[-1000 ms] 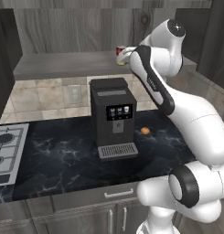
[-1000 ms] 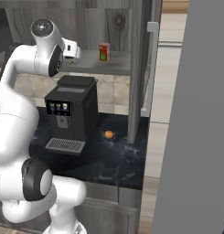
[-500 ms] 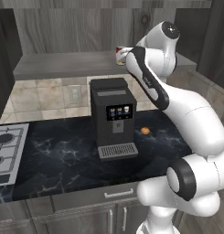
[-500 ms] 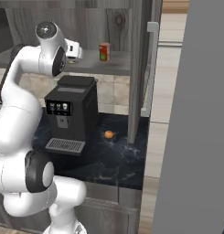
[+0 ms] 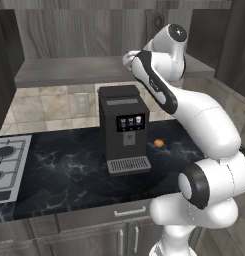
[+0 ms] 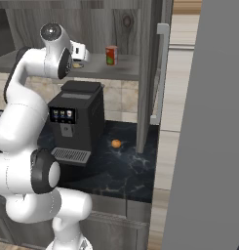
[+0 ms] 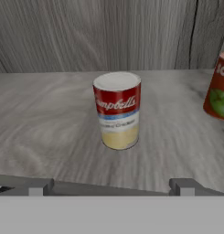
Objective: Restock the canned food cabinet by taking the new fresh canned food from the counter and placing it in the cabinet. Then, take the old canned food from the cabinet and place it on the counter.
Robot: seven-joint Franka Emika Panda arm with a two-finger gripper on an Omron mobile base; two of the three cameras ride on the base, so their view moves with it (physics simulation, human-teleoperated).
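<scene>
A: Where are the cans?

B: Both stand upright on the cabinet (image 7: 45, 109) shelf. The old canned food (image 7: 117, 110), red over cream, sits dead ahead of the gripper (image 7: 109, 185), apart from it. The new fresh canned food (image 7: 218, 87), red-orange with green, stands well off to one side.

A: And the jaws?

B: Spread wide, holding nothing.

A: What could go wrong?

B: Probably a crooked approach: one finger could nudge the old can, tipping it or rolling it toward its neighbour. Lowering it later, the coffee machine (image 5: 122, 127) crowds the counter (image 5: 69, 170).
</scene>
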